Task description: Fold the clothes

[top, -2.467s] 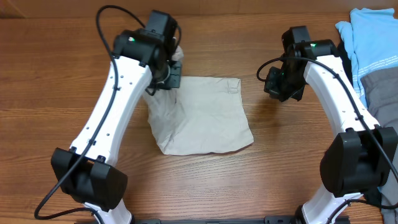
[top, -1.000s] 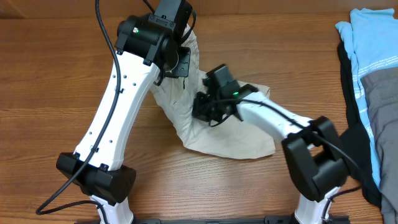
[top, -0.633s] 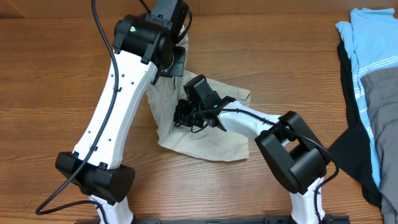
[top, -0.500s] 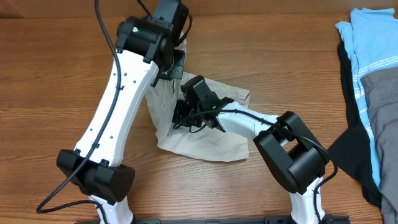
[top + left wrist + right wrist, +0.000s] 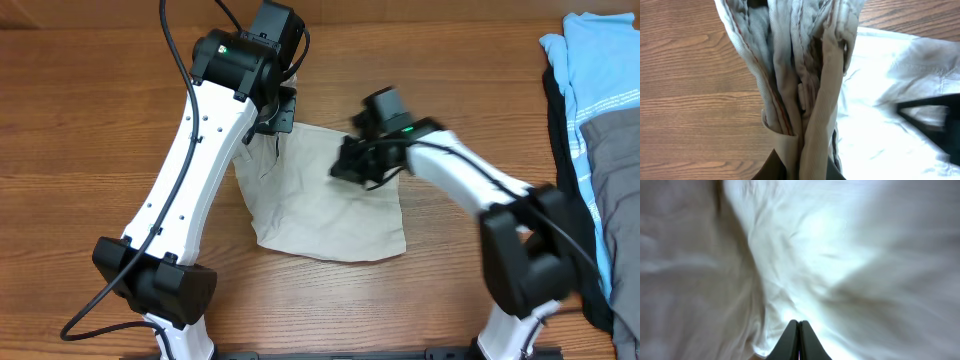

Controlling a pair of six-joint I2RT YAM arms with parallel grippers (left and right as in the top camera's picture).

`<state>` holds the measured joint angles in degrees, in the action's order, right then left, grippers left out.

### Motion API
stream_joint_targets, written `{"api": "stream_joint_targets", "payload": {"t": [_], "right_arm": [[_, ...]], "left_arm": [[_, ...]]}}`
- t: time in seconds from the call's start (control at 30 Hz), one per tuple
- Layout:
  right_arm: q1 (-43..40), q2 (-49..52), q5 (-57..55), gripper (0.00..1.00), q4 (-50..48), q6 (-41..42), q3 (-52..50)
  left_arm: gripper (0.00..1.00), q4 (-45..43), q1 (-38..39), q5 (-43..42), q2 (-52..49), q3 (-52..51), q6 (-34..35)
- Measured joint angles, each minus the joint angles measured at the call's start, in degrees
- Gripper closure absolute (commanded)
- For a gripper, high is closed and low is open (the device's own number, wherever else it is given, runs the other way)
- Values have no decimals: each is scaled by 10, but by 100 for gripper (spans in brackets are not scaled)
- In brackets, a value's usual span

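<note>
The left arm reaches from the near edge of the wooden surface up toward the far side. The left fingers are closed tight on a corner of the beige shorts and hold it raised off the wood. In the left wrist view this gripped part is a thick bunch of folds with stitched seams, rising from between the dark tips of the left fingers at the bottom edge.

From that raised corner the cloth falls away to the right and toward the near side. The rest of the shorts lies spread flat in the middle of the surface, between the two arms.

The right fingers, blurred in the overhead view, sit over the far right part of the shorts. The right wrist view shows the right fingers pressed fully together, tip against tip, with pale creased fabric filling the view beyond them. Whether any cloth is pinched between them cannot be told.

At the right edge, well apart from the shorts, lie a light blue garment, a grey garment and a black garment.
</note>
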<state>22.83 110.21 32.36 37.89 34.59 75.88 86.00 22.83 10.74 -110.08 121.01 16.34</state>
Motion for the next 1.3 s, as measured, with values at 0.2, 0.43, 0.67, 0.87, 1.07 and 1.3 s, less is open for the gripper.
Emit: {"api": "stream_joint_targets", "payload": {"t": [0.2,0.43,0.67,0.87,1.07,1.3], "right_arm": [[-82,-52,-85,96,156,-37,9],[-108,-49,-155,96,175,-67,-23],[-108,-48,-167,96,130,-77,-87],[-108,-48,-131,96,122,-99,-97],[-125,-48,-82,96,150,-136,-96],[-162,-48,-54,96,151,-159,-96]], "left_arm": [[96,4,2,-5,0,0,0],[96,2,16,-11,0,0,0],[96,2,18,-25,0,0,2],[96,2,19,-28,0,0,2],[96,2,19,-30,-16,0,2],[96,2,19,-34,-47,0,4]]}}
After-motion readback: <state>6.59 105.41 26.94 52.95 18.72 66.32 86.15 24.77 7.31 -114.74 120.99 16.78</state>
